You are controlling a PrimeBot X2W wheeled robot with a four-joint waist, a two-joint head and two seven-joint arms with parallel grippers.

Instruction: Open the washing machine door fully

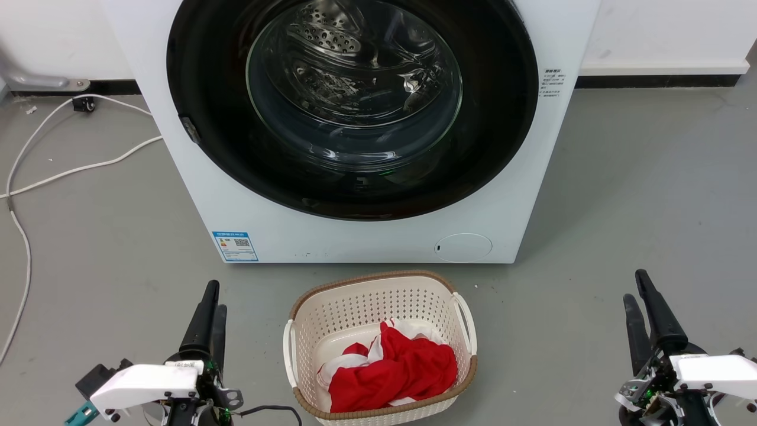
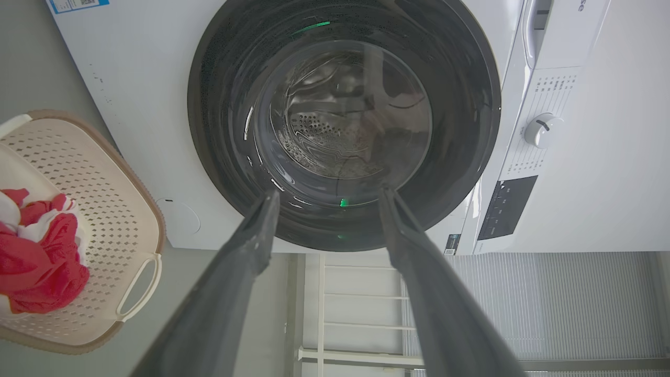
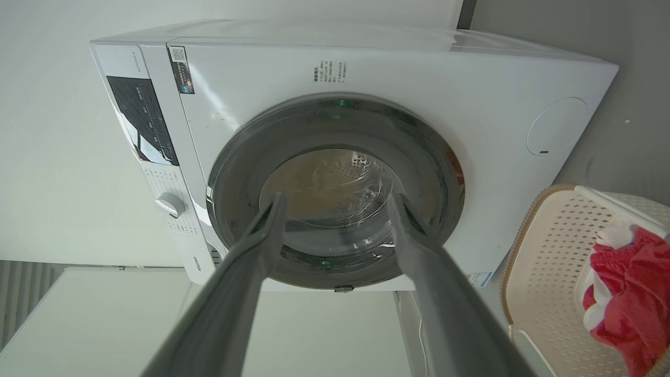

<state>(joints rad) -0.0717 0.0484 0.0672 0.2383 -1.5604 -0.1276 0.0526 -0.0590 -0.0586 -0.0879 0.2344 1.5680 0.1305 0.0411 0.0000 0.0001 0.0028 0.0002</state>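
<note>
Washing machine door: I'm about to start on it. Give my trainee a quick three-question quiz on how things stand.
1. True or false: the door is shut against the machine.
2. The cloth in the basket is: A blue, B red and white, C green.
3. Fill in: the fingers of the left gripper and the right gripper stand ___, holding nothing.

Key: 1 true; 2 B; 3 open.
</note>
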